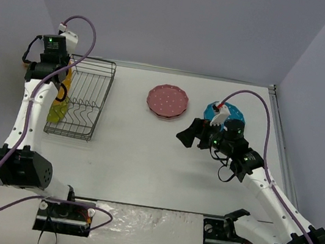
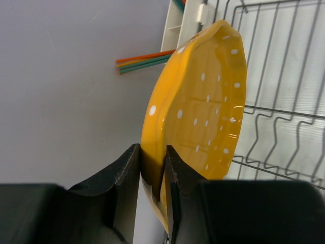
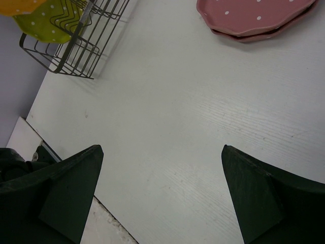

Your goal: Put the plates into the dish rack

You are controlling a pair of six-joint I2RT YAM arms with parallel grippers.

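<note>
My left gripper (image 1: 60,76) (image 2: 152,150) is shut on the rim of an orange-yellow dotted plate (image 1: 64,90) (image 2: 198,112), held on edge over the left side of the black wire dish rack (image 1: 87,99) (image 2: 277,101). A lime-yellow plate (image 1: 56,112) (image 3: 45,23) stands in the rack's near-left part. Two pink plates (image 1: 167,101) (image 3: 254,18) lie stacked on the table. A turquoise blue plate (image 1: 212,112) lies to their right, partly hidden by my right arm. My right gripper (image 1: 188,135) (image 3: 162,148) is open and empty above bare table.
A white utensil caddy (image 2: 185,20) with orange and green sticks (image 2: 144,60) sits at the rack's corner by the left wall. Grey walls close in the left, back and right. The table's near edge (image 3: 76,213) shows in my right wrist view.
</note>
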